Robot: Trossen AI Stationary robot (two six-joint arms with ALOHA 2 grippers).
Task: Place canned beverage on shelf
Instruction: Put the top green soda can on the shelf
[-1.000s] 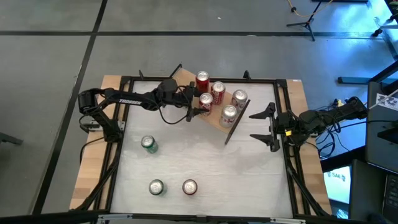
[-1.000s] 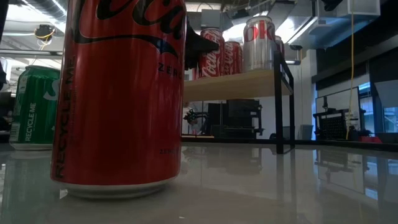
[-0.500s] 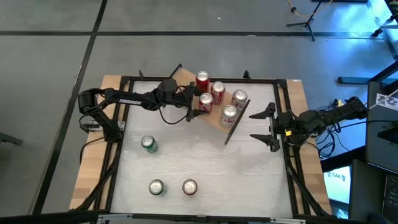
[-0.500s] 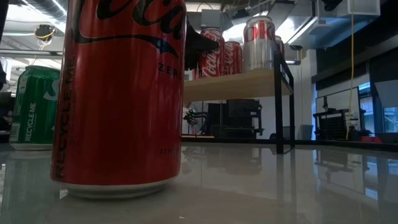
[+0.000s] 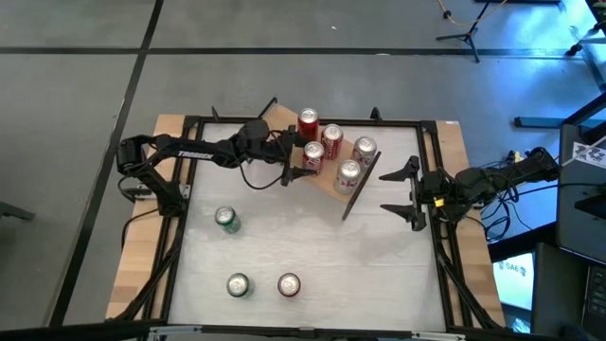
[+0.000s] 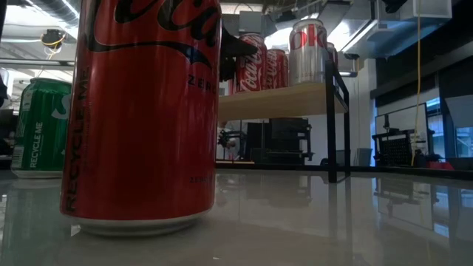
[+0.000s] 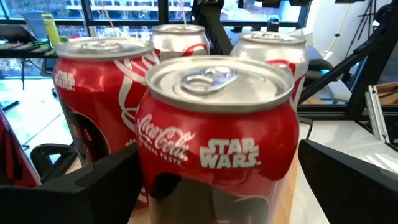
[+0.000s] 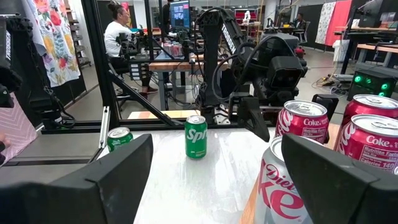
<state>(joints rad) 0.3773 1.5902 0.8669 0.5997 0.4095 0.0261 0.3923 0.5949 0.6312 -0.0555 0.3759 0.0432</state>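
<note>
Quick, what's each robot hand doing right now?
Left hand: open around a red can on the shelf.
Right hand: open, empty.

The left arm is reaching out nearly level from its base, its left end effector [image 5: 301, 162] spreading its fingers [image 7: 93, 186] wide apart. The right arm is resting folded near its own base, its right end effector [image 5: 409, 192] facing the left one, with its fingers [image 8: 93, 180] also standing wide apart.
</note>
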